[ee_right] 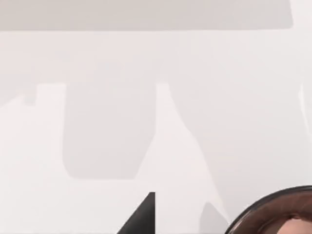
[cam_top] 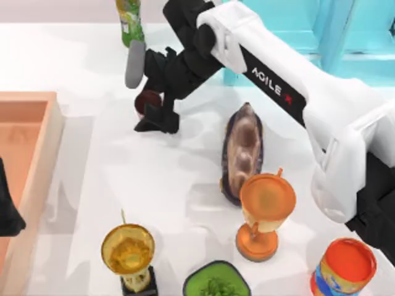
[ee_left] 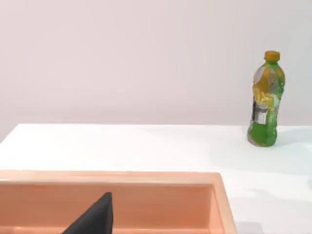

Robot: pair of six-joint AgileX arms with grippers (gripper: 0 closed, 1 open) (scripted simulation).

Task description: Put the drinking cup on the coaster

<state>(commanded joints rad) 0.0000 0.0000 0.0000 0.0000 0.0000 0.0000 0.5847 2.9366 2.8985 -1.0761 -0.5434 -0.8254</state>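
Observation:
The drinking cup [cam_top: 147, 102], of which a dark maroon round part shows, sits at the back of the table against my right gripper [cam_top: 158, 121]. The right arm reaches in from the right side, and its black wrist covers part of the cup. In the right wrist view the cup's dark rim [ee_right: 273, 210] shows at the picture's edge. The rounded grey thing just behind the cup is part of the arm's wrist. My left gripper [cam_top: 6, 213] is parked at the table's left edge, over the wooden box.
A green bottle [cam_top: 129, 21] stands behind the cup. An open wooden box [cam_top: 49, 145] lies at the left. In the middle rests a brown shell-like object [cam_top: 242, 151], with an orange goblet [cam_top: 265, 206], gold trophy [cam_top: 128, 253], green bowl [cam_top: 216, 282] and orange-topped can [cam_top: 345, 266] in front.

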